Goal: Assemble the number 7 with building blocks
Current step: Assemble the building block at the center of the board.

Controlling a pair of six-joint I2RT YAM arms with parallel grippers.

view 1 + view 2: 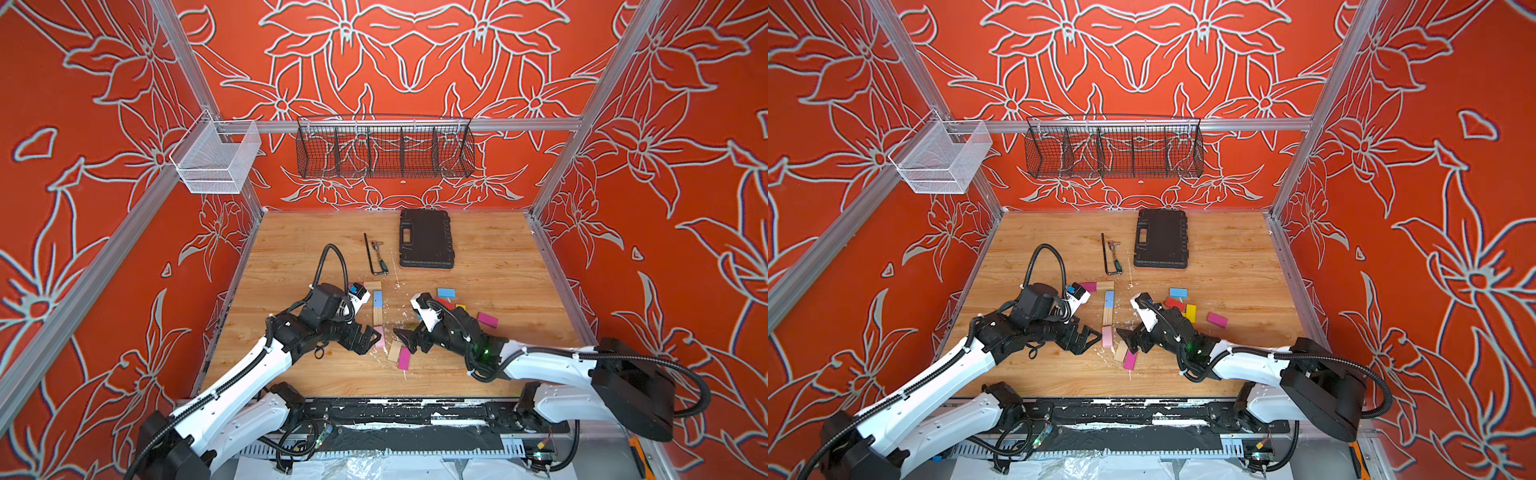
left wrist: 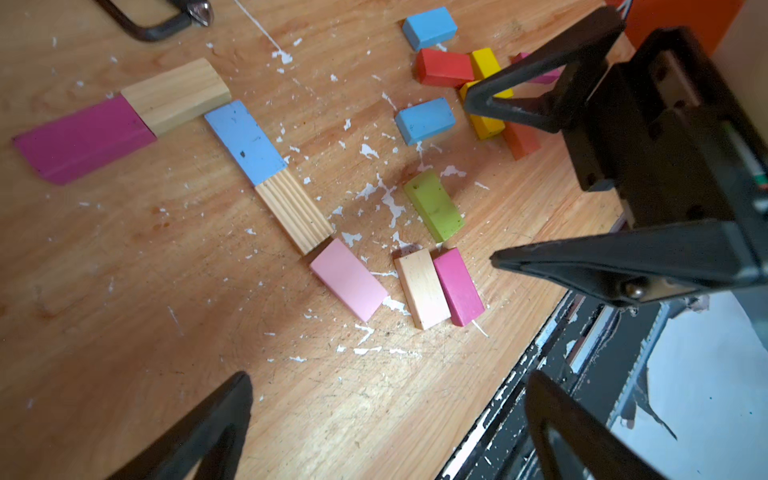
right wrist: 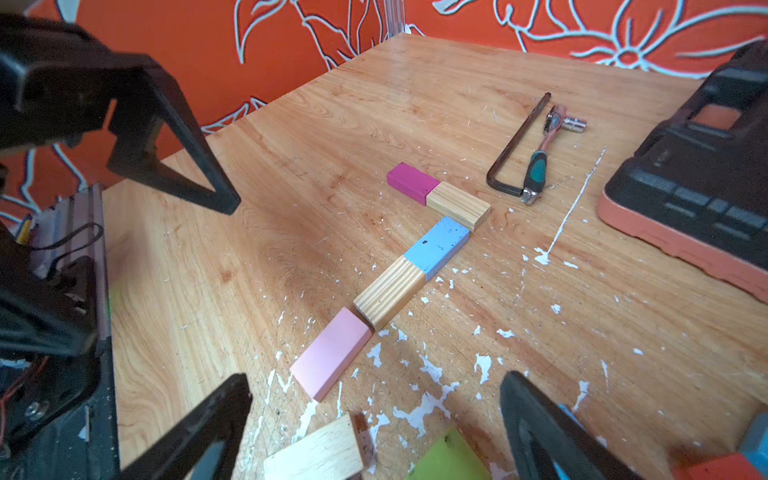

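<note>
Top views: black wire basket hangs on the back rail, divided into compartments. Only wall print shows through its mesh. White mesh bin hangs at the rail's left end, likewise see-through to the wall. Black case lies shut at the back of the table, contents hidden. Hex key and ratchet driver lie just left of it. Number 7 lies mid-table: magenta and wood across the top, then blue, wood, pink running down toward the robot. Left gripper and right gripper flank its pink foot, both spread wide, holding nothing. Loose blocks lie right of the 7, partly under the right arm.

Left wrist: left gripper's jaws gape over bare table. Pink block meets the wood one end-on, slightly skewed. Spare wood block and spare magenta block lie side by side, touching, near it. Green block lies just beyond them. Blue, red, yellow and orange ones cluster behind the right gripper's fingers.

Right wrist: right gripper's jaws stand apart, the 7 ahead of them, all five blocks flat. Case shows an orange lower edge.

Surface: wood-grain board, scattered white flecks. Room: orange walls with white flower outlines, aluminium frame.
</note>
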